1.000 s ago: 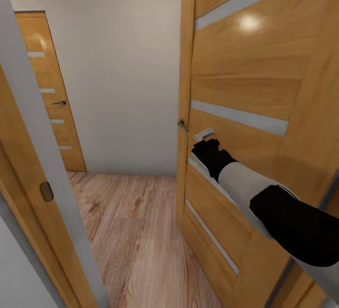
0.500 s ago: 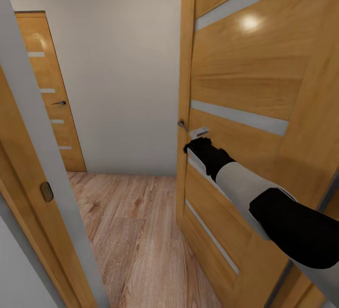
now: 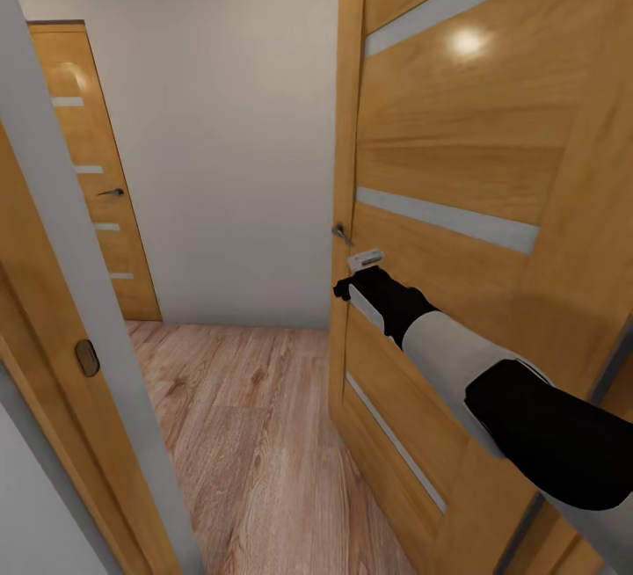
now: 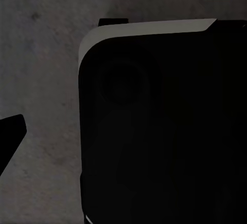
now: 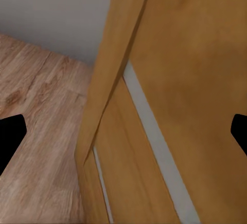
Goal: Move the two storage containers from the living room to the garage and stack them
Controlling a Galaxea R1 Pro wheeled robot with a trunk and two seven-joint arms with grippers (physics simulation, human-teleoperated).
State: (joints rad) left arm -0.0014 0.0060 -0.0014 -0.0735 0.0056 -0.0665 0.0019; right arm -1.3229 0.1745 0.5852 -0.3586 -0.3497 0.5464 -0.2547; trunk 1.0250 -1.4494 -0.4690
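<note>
A tall oak-coloured door (image 3: 457, 188) with pale glass strips stands swung partway open at the right of the head view, its free edge at the far end, away from the camera, so a passage lies open beside it. Past that edge runs a light wood-plank floor (image 3: 255, 434) up to a plain pale wall (image 3: 229, 135), where a second, matching door (image 3: 88, 171) stands shut at the left. Close at the left of the head view is the pale door frame (image 3: 79, 294) with a small metal strike plate (image 3: 86, 357), which suggests the robot is standing in a doorway on its way between rooms.

The right arm reaches forward along the open door's face, and the right gripper (image 3: 352, 280) sits just below the small dark door handle (image 3: 341, 233), near the door's edge; that placement looks meant for pushing or holding the door aside so the base can pass. In the right wrist view its two dark fingertips (image 5: 10, 139) stand wide apart with nothing between them, the door edge and a glass strip lying ahead.

The left wrist view is dim: a dark rounded part of the robot over mottled grey, possibly concrete, and I cannot tell whether that gripper is apart or together.

Neither storage container is held; by my reading both have yet to be fetched or set down elsewhere.
</note>
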